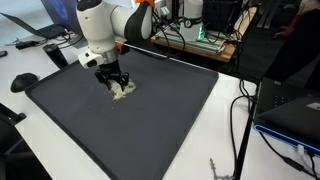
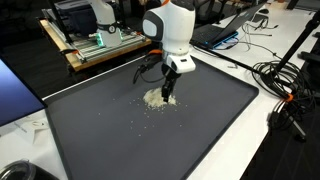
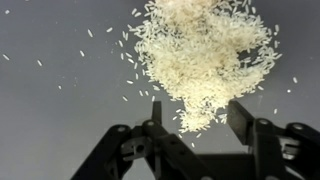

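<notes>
A heap of pale rice grains (image 3: 200, 55) lies on the dark grey mat (image 3: 50, 110). In both exterior views the same heap of rice (image 1: 124, 91) (image 2: 156, 98) sits right under the white arm's gripper (image 1: 116, 83) (image 2: 168, 93). In the wrist view my gripper (image 3: 197, 118) comes in from the bottom, its two black fingers apart, with the near tip of the heap between them. The right fingertip (image 3: 238, 118) stands beside the grains; nothing is held. Loose grains are scattered to the left of the heap.
The mat (image 1: 150, 120) covers a white table (image 2: 285, 150). Cables (image 2: 285, 85) and a laptop (image 2: 215, 33) lie past one mat edge. A wooden bench with electronics (image 2: 95, 45) stands behind. A blue-lit device (image 1: 295, 115) sits at the table's side.
</notes>
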